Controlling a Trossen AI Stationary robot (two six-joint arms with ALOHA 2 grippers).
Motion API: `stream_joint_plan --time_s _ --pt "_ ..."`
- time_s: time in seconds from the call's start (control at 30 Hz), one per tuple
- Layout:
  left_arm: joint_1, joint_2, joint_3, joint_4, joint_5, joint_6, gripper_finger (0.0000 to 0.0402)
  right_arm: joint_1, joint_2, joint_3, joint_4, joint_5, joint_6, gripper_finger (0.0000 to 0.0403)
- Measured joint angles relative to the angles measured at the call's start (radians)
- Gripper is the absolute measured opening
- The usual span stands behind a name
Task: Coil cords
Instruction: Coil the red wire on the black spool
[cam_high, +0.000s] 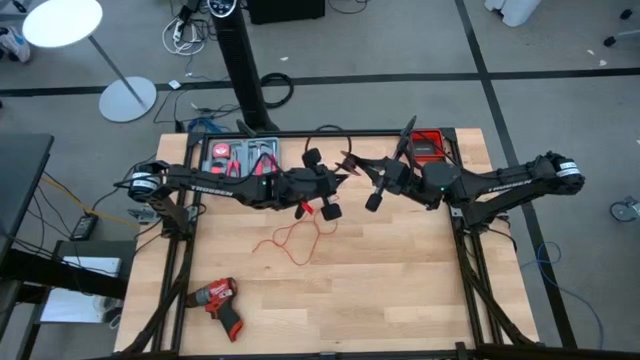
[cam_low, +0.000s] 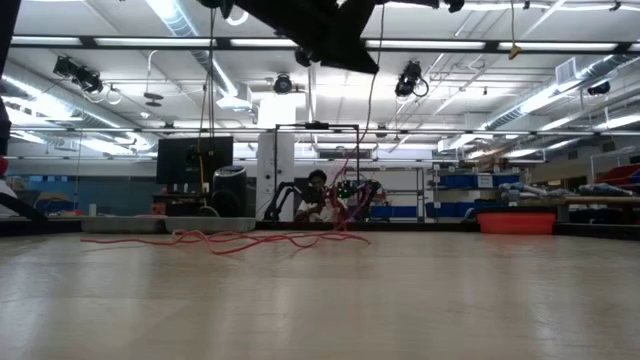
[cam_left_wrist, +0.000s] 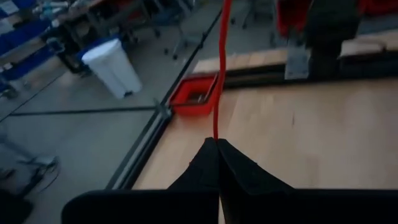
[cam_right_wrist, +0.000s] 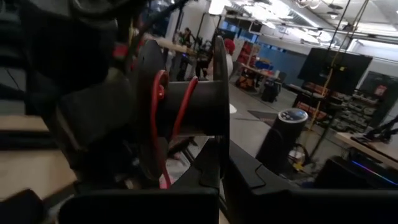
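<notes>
The thin red wire (cam_high: 296, 236) lies in loose loops on the table and rises (cam_low: 345, 190) to both grippers above the table's middle. My left gripper (cam_left_wrist: 216, 140) is shut on it. My right gripper (cam_right_wrist: 219, 153) is shut on a black spool (cam_right_wrist: 194, 106) that has a few red turns round its core. The two grippers meet in the high view, the left (cam_high: 338, 186) beside the right (cam_high: 362, 172). A thin black cable (cam_high: 328, 132) lies looped near the far edge. My left gripper pinches the red wire (cam_left_wrist: 216, 132) between its two fingertips. A single strand runs straight and taut away from the tips toward the spool. The wire's other part hangs slack down to the table. My right gripper pinches the rim of one spool flange (cam_right_wrist: 218, 134) between its two fingers, which point about level toward the table's left. The spool is lifted clear of the table, its axis lying across the fingers. Red wire (cam_right_wrist: 157, 118) wraps the core.
A tray of red-handled hand tools (cam_high: 241, 156) and a red bin (cam_high: 428, 146) stand along the far edge. A red drill (cam_high: 215, 297) lies near the front left corner. Bare wood lies at the front right.
</notes>
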Motion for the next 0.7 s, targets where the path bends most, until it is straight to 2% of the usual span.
stream_joint_plan --time_s 0.33,0.7 --pt "-0.019 -0.027 -0.001 -0.126 -0.106 0.083 0.0 0.025 -0.056 0.0 -0.202 0.038 -0.014 0.0" --pt "-0.039 -0.051 0.077 -0.222 -0.087 0.137 0.0 0.026 -0.062 0.0 -0.484 0.006 0.031 0.0"
